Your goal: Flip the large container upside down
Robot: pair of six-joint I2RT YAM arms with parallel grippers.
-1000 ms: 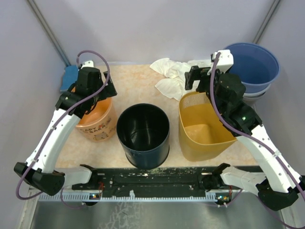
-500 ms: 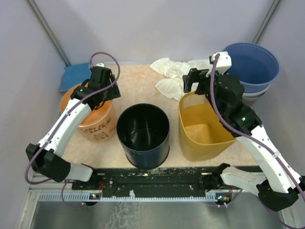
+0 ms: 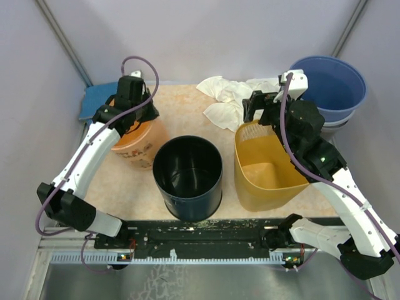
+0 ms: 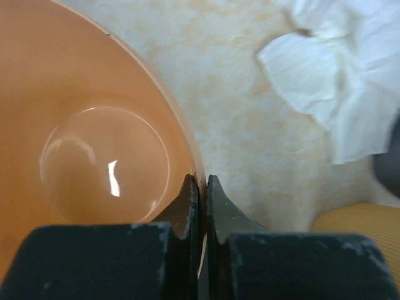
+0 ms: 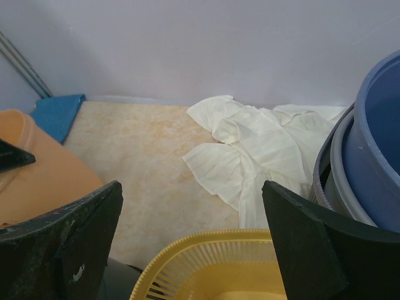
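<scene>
The orange container (image 3: pixel 141 149) stands at the table's left and leans, its open mouth turned up toward the left. My left gripper (image 3: pixel 136 116) is shut on its rim; in the left wrist view the two fingers (image 4: pixel 200 187) pinch the thin orange wall (image 4: pixel 94 125), one inside and one outside. My right gripper (image 3: pixel 253 107) hovers open above the back rim of the yellow basket (image 3: pixel 241 164), holding nothing. In the right wrist view its fingers (image 5: pixel 190 187) stand wide apart over the basket's slotted rim (image 5: pixel 212 262).
A tall black bin (image 3: pixel 187 203) stands upright in the middle, between the orange container and the yellow basket. A crumpled white cloth (image 3: pixel 225 100) lies at the back. Stacked blue buckets (image 3: pixel 350 81) sit at the far right, a blue pad (image 3: pixel 97 97) at the back left.
My left gripper went from open to shut on the orange container's rim. The container has shifted toward the back and tipped. The right arm has barely moved.
</scene>
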